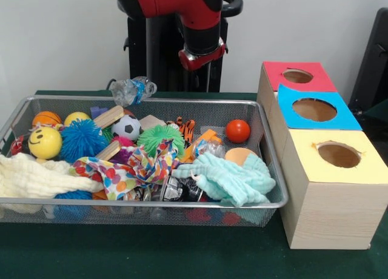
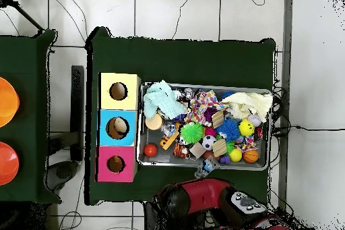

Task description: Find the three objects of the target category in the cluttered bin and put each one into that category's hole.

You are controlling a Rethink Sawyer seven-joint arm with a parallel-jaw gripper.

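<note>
A wire mesh bin [image 1: 274, 170] [image 2: 202, 85] holds a heap of toys and cloths. Among them are a red ball [image 1: 237, 131] [image 2: 150, 150], a small soccer ball [image 1: 126, 127], a yellow smiley ball [image 1: 45, 142], a blue spiky ball [image 1: 82, 139] and a green spiky ball [image 1: 160, 137]. A mint cloth [image 1: 233, 179] [image 2: 162, 99] lies at the end nearest the box. The wooden box has a red-topped hole [image 1: 297, 76], a blue-topped hole [image 1: 314, 110] and a yellow-topped hole [image 1: 339, 154]. My gripper [image 1: 204, 63] hangs above and behind the bin's far rim, clear of everything.
A crumpled plastic bottle [image 1: 133, 90] [image 2: 205, 168] rests on the bin's far rim. A cream cloth [image 1: 36, 176], a polka-dot cloth [image 1: 130, 167], wooden blocks [image 1: 109, 116] and a striped tiger toy [image 1: 185, 128] fill the bin. Orange bowls [image 2: 5, 102] sit on a neighbouring table.
</note>
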